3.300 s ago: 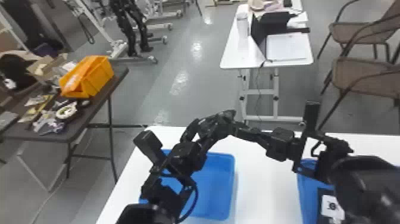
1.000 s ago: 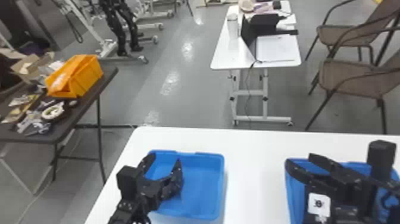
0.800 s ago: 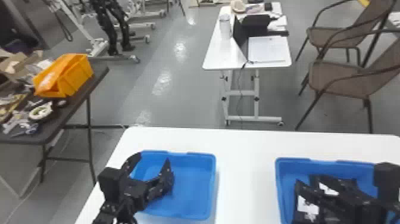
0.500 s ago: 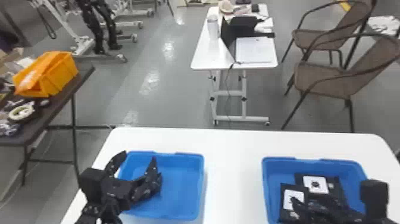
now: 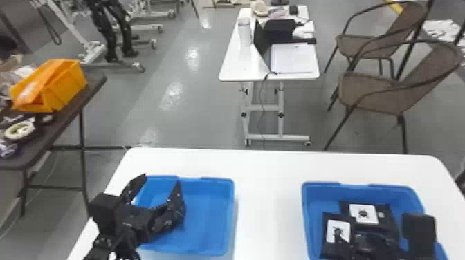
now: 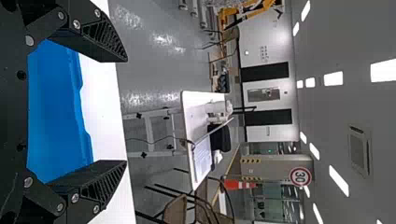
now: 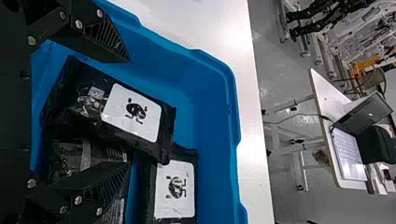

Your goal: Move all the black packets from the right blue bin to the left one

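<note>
- My right tool (image 5: 353, 238) spreads its fingers wide over black packets (image 7: 168, 115) in the right blue bin (image 5: 411, 193); they look glossy and crinkled, lying overlapped
- a second ago this tool covered the bin's far rim; it has since dropped back toward the near side, and both labelled packets show more
- white labels (image 7: 133, 112) bear a dark round figure
- my left tool (image 5: 161, 183), also wide, hangs over the left bin (image 5: 207, 221); both bins sit on the white table (image 5: 270, 193)
</note>
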Controlling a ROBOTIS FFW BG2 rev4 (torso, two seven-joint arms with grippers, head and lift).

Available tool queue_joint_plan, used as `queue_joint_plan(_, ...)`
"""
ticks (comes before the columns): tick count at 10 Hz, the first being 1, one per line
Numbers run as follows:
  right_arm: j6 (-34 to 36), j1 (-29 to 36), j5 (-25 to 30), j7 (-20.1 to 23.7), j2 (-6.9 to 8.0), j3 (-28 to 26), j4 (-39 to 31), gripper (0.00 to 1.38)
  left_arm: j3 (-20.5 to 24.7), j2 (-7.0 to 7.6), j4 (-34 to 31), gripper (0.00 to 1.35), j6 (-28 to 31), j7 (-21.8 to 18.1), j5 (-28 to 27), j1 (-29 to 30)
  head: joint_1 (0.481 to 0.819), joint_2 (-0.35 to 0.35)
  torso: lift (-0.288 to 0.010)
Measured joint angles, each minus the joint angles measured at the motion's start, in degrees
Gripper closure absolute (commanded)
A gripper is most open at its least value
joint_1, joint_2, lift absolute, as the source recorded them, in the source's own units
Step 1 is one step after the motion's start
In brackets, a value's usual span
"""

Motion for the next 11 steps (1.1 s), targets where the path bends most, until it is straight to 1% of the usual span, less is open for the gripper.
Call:
queue_joint_plan(4, 0.61, -0.79, -0.64, -5.18, 0.01, 2.18, 0.37, 0.25, -0.02, 0.00, 0.00, 0.27, 0.01, -0.47, -0.02, -0.43, 0.695, 0.159, 0.000)
queue_joint_plan(5, 0.41, -2.03, -0.68, -5.36, -0.01, 2.63, 2.49, 0.25, -0.04, 0.00, 0.00, 0.27, 0.05, -0.49, -0.04, -0.48, 0.695, 0.163, 0.000)
queue_joint_plan(7, -0.13, -4.34, -1.35, -5.83, -0.58, 3.77, 6.24, 0.25, -0.29, 0.00, 0.06, 0.27, 0.10, -0.49, -0.04, -0.66, 0.695, 0.167, 0.000)
queue_joint_plan(8, -0.04, -4.94, -1.92, -6.16, -0.69, 4.06, 7.34, 0.38, -0.37, 0.00, 0.08, 0.27, 0.10, -0.52, -0.15, -0.74, 0.695, 0.168, 0.000)
queue_joint_plan(9, 1.09, -5.80, -2.95, -6.18, -0.77, 4.19, 8.83, 0.82, -0.44, 0.00, 0.10, 0.27, 0.10, -0.56, -0.28, -0.78, 0.695, 0.172, 0.000)
queue_joint_plan(10, 3.15, -6.94, -3.92, -5.95, -1.18, 4.65, 10.12, 1.01, -0.47, 0.00, 0.15, 0.27, 0.10, -0.58, -0.55, -0.91, 0.695, 0.177, 0.000)
queue_joint_plan(11, 4.85, -8.15, -5.87, -5.55, -2.15, 5.60, 11.70, 1.29, -0.48, 0.00, 0.17, 0.27, 0.08, -0.58, -0.77, -0.99, 0.695, 0.183, 0.000)
